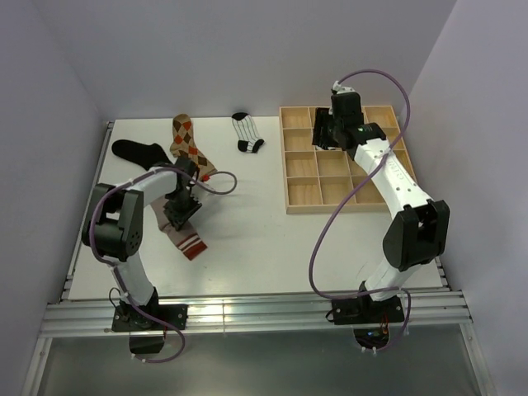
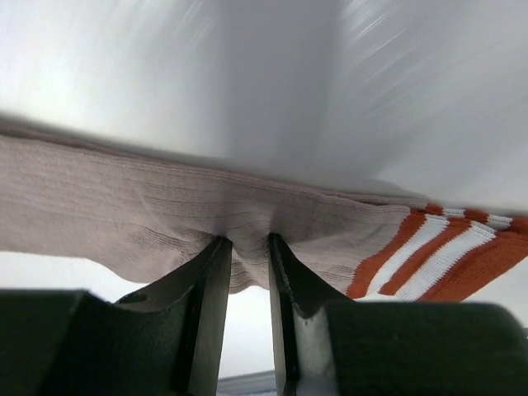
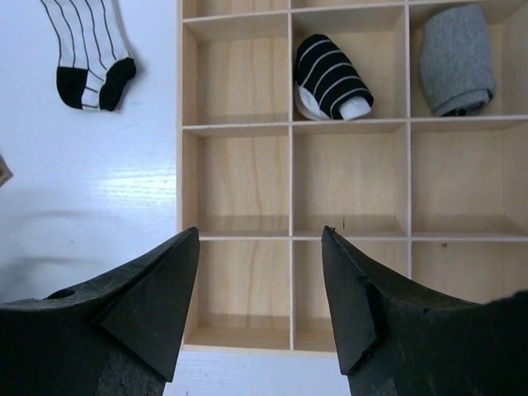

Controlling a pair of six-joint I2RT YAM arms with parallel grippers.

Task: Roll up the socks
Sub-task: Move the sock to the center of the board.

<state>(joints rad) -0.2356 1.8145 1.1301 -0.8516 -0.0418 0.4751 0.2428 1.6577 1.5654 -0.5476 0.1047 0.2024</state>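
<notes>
White table (image 1: 272, 247) underlies the taupe sock (image 2: 99, 198), pinched by the left gripper (image 2: 247, 242).

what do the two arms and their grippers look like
Both the left arm and right arm have white links, chunky black joints and black bases. A purple cable loops loosely along each. The right arm carries small dark lettering, unreadable here. The left gripper and right gripper have matte black, tapered fingers.

Top view looks down from high at the near edge over the whole worktop (image 1: 272, 239). Right wrist view faces down near the wooden tray (image 3: 290, 181), which both show. Left wrist view hugs a sock (image 2: 165, 214).
</notes>
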